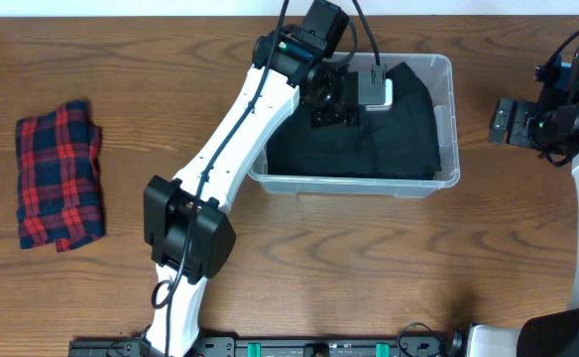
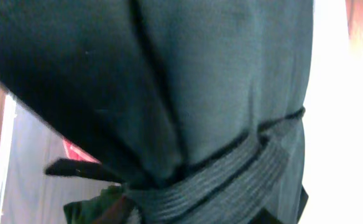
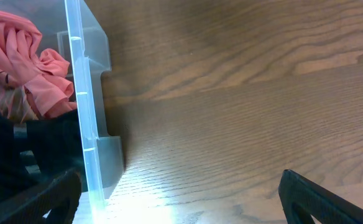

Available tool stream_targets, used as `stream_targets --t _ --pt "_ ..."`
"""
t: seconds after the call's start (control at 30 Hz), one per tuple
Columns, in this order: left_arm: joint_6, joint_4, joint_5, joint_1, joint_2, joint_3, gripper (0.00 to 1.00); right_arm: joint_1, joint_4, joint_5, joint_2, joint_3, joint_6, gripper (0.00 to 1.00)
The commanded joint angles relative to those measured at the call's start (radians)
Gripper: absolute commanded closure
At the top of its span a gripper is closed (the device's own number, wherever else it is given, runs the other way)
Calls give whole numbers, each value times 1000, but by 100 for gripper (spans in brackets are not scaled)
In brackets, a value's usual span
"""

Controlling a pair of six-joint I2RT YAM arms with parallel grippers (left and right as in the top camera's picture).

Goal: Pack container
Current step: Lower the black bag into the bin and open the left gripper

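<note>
Left pincer (image 1: 331,111) is down inside the tub, upper middle of the overhead frame, right on the folded black fabric garment (image 1: 394,134). The left wrist view is filled with that dark cloth and the fingers are hidden, but the jaws are partly open and still opening.

We read the step as seating this garment in the large clear rectangular plastic container (image 1: 451,119), which sits upper right of centre on the brown wooden table (image 1: 369,268).

Next move, as we judge it:
- Close the fingers on the cloth, then get them free.
- Lift straight up past the rim.
- Go for the red-and-blue plaid folded cloth (image 1: 59,176) at far left, well apart from the container.

Right pincer (image 1: 513,121) is parked near the container's right wall, jaws wide with nothing between them.

Its wrist view shows crumpled pink fabric (image 3: 38,68) through the clear wall, beside the black garment.

Risks:
- The cloth could snag on the fingers and drag out on the lift.
- The white left arm link (image 1: 240,129) crosses the container's left rim, so clearance is tight there.
</note>
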Motion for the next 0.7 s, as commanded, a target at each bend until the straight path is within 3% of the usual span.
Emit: stream_targets --t 0.0,0.07,0.1,0.17,0.27,0.53,0.6,0.67 --pt "2 0 -57 -6 27 -4 56 -6 -1 2 2 3 11 1" --pt "1 25 -107 -6 27 -4 46 -6 -1 2 1 3 11 1" --pt "0 37 -123 -6 26 -4 31 -6 -1 2 1 3 11 1" --pt "-2 57 -148 -6 25 -4 16 -6 -1 2 1 3 11 1" --pt "-24 90 -194 -6 16 -4 2 -6 -1 2 1 3 11 1" --pt "-320 258 -259 -6 -51 -4 1 -6 -1 2 2 3 11 1" --pt "-341 269 -259 -6 -63 -4 8 -6 -1 2 2 3 11 1" --pt "-352 266 -265 -6 -66 -4 28 -6 -1 2 1 3 11 1"
